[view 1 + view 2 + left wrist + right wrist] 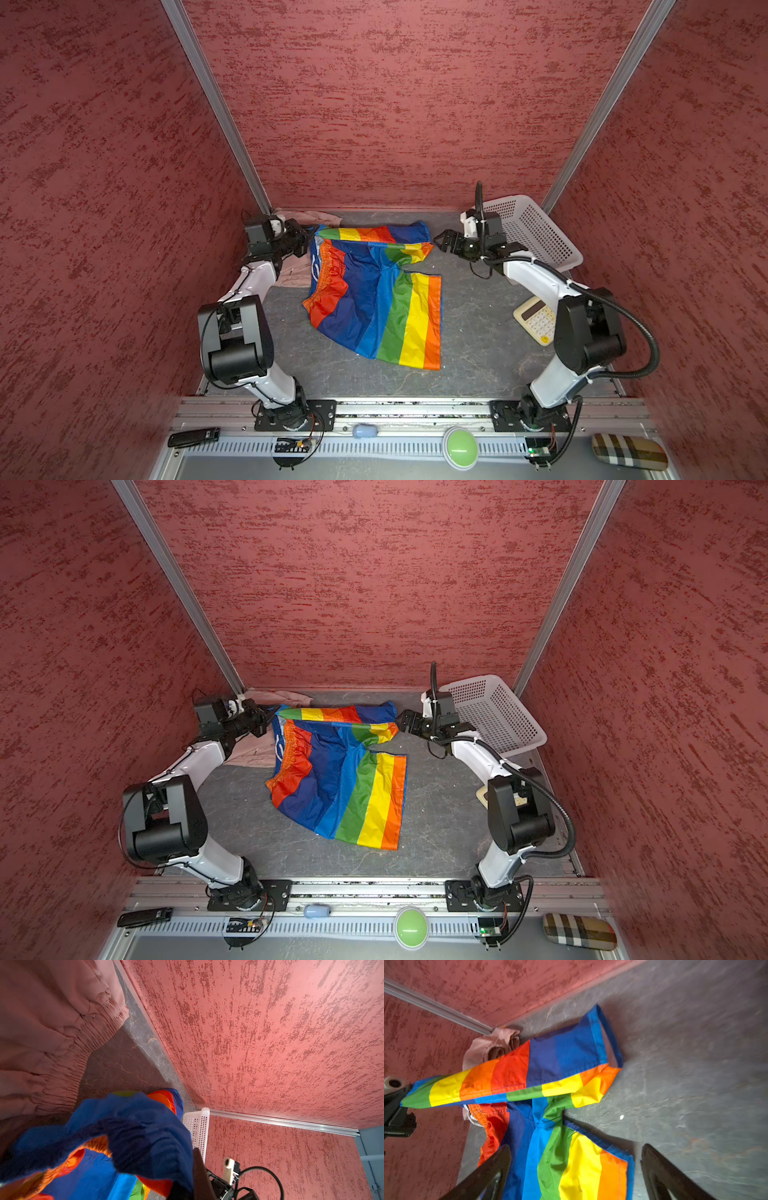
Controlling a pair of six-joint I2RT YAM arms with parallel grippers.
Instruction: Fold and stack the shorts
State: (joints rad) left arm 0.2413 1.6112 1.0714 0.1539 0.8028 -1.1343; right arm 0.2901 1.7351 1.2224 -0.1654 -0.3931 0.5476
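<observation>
Shorts (pixel 374 299) lie crosswise, waistband left, leg hems right.

White-shelled arms (pixel 536 282) with black joints (pixel 237 336), black tools (pixel 438 243), corrugated black cables (pixel 656 351)

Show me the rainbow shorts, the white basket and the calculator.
rainbow shorts (pixel 374 299), in a top view, on the blue middle panel.
white basket (pixel 540 237), in a top view, on its perforated mesh.
calculator (pixel 539 322), in a top view, on its keypad.

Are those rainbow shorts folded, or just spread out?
Only partly folded. On the rainbow shorts, the far leg is doubled over on itself, while the near leg lies flat and open on the table.
</observation>
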